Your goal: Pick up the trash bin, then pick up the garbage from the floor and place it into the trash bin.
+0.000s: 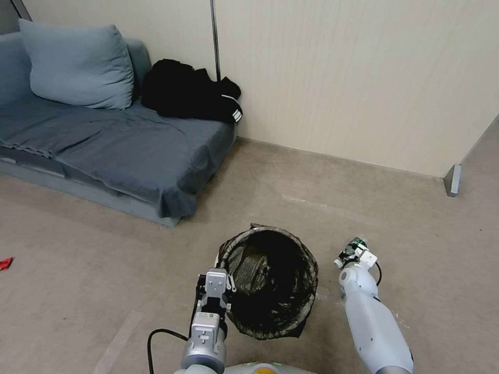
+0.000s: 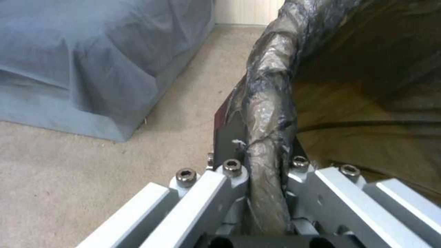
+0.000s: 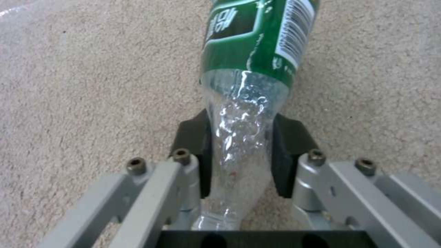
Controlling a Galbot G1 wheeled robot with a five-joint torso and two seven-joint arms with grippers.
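Observation:
The trash bin point(image 1: 270, 283), round with a dark liner bag over its rim, stands on the beige carpet floor point(image 1: 104, 270) in front of me. My left gripper point(image 1: 224, 278) is shut on the bin's near-left rim; in the left wrist view the bag-wrapped rim point(image 2: 268, 137) runs between the fingers point(image 2: 226, 127). To the right of the bin, my right gripper point(image 1: 354, 250) is shut on a piece of garbage, a clear plastic bottle with a green label point(image 3: 248, 69). The black pads point(image 3: 287, 155) squeeze its clear end over the carpet.
A grey-blue sofa point(image 1: 119, 150) with a cushion and a black garment point(image 1: 189, 96) stands at the back left. A beige wall point(image 1: 364, 78) runs behind. A small red scrap point(image 1: 5, 263) lies on the carpet at the far left edge. Pale tape lines mark the floor.

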